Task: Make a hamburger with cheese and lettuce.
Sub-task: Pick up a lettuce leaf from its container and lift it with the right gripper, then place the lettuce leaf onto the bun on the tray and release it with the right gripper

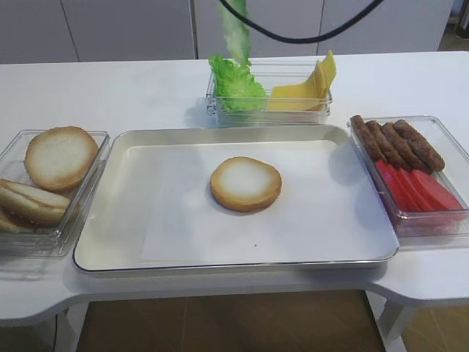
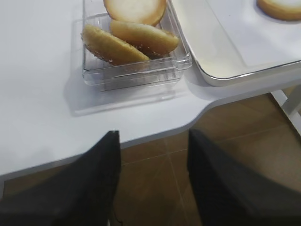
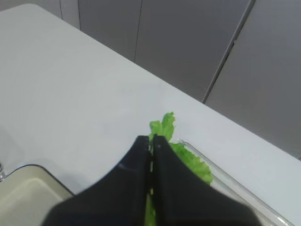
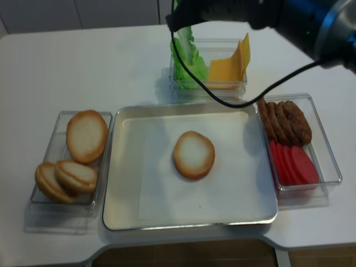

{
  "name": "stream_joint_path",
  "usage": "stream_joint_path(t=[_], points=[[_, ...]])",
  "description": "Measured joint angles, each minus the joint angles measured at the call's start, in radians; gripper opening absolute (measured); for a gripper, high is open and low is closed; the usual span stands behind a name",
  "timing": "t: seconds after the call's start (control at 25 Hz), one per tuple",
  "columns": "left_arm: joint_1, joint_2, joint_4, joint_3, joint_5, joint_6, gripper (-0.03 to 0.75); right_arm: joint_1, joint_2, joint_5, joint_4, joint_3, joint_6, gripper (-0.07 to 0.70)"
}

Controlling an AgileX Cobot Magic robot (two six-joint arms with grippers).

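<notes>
The right gripper (image 3: 152,141) pinches a frilly bright green lettuce leaf (image 1: 236,33), dangling over its clear container (image 1: 293,110); the left gripper (image 2: 153,155) is spread wide beyond the white table (image 1: 132,95); grey cabinets behind

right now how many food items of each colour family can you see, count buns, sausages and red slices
Bun halves: 4, one on the tray and three in the left container
Brown sausages: 4
Red slices: about 4, overlapping so the count is uncertain
Total: about 12
</notes>
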Motion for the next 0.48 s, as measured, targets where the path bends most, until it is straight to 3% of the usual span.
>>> stream_joint_path(t=[0.24, 0.48], points=[[0.0, 0.0, 0.0, 0.0, 0.0, 0.0, 0.342, 0.0, -0.106, 0.212, -0.17, 0.0, 0.22, 0.004], [0.0, 0.0, 0.0, 0.0, 0.0, 0.0, 0.342, 0.0, -0.197, 0.418, -0.196, 0.0, 0.259, 0.004]])
